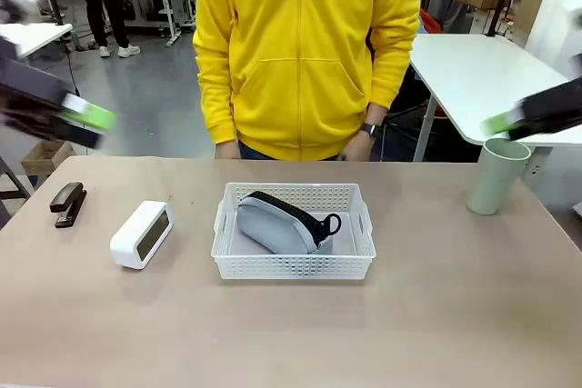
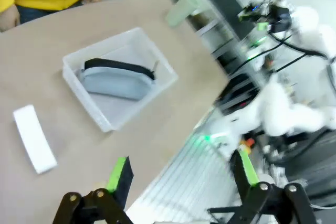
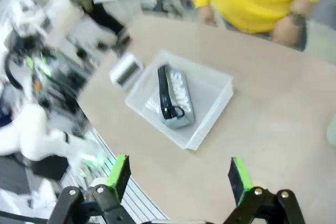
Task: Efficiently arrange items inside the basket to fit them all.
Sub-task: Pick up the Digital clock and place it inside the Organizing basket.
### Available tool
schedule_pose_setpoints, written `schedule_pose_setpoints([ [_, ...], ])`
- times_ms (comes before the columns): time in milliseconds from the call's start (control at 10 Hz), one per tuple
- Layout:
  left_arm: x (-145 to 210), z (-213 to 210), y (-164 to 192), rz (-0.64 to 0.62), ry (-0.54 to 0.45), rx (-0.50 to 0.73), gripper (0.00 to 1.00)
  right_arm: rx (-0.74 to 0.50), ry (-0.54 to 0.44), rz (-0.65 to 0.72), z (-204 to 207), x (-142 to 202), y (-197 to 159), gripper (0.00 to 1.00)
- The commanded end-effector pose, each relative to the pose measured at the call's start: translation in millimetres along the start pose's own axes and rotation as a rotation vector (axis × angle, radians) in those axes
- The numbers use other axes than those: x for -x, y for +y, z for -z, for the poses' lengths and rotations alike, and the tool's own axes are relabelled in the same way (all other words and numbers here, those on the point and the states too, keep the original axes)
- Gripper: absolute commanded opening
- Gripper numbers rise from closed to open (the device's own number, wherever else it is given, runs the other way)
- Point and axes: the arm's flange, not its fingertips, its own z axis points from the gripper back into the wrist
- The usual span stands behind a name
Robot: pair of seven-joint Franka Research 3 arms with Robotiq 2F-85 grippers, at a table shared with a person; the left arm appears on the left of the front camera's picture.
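Basket point(image 1: 293, 267), centre of the front view: shallow, white, perforated walls, a cut-out handle at each short end. Grey pouch point(image 1: 273, 224) lies slanted inside it, with a black zipper along the upper edge and the loop strap toward the right handle.
White boxy device point(image 1: 142, 233) sits on the table point(image 1: 409, 315) left of the basket, apart from it, small screen facing the basket. Black stapler point(image 1: 68, 203) lies further left.
Pale green cup point(image 1: 496, 175) stands upright at right of frame, well apart from the basket.

Left gripper point(image 2: 182, 174): jaws spread wide, holding nothing. In its wrist view the basket lies upper left of the pads, well apart, and the device is at the left edge.
Right gripper point(image 3: 179, 176): jaws wide too, holding nothing. The basket with the pouch sits mid-frame above the gap between the fingers, well apart.
In the front view both grippers show blurred at the side edges. The cup is just below the right one.
Person in a yellow hoodie point(image 1: 305, 52) stands at the far edge.
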Motion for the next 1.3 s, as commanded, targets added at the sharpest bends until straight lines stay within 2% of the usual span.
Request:
schedule_pose_setpoints([
  [0, 71, -55, 53, -0.134, -0.167, 0.094, 1.0, -0.043, -0.235, 0.217, -48, 143, -62, 1.0],
  [200, 107, -92, 86, -0.226, -0.321, 0.164, 1.0, -0.108, -0.353, 0.392, -77, 187, -113, 1.0],
  [400, 144, -126, 110, -0.287, -0.459, 0.193, 1.0, -0.166, -0.409, 0.521, -79, 205, -149, 1.0],
  [600, 164, -134, 111, -0.323, -0.545, 0.182, 1.0, -0.137, -0.415, 0.543, -77, 203, -153, 1.0],
  [700, 155, -130, 103, -0.386, -0.578, 0.098, 1.0, -0.059, -0.373, 0.506, -73, 195, -146, 1.0],
  [800, 158, -172, 129, -0.342, -0.518, 0.173, 1.0, -0.145, -0.408, 0.579, -147, 200, -198, 1.0],
  [1200, 158, -172, 129, -0.342, -0.518, 0.173, 1.0, -0.145, -0.408, 0.579, -147, 200, -198, 1.0],
])
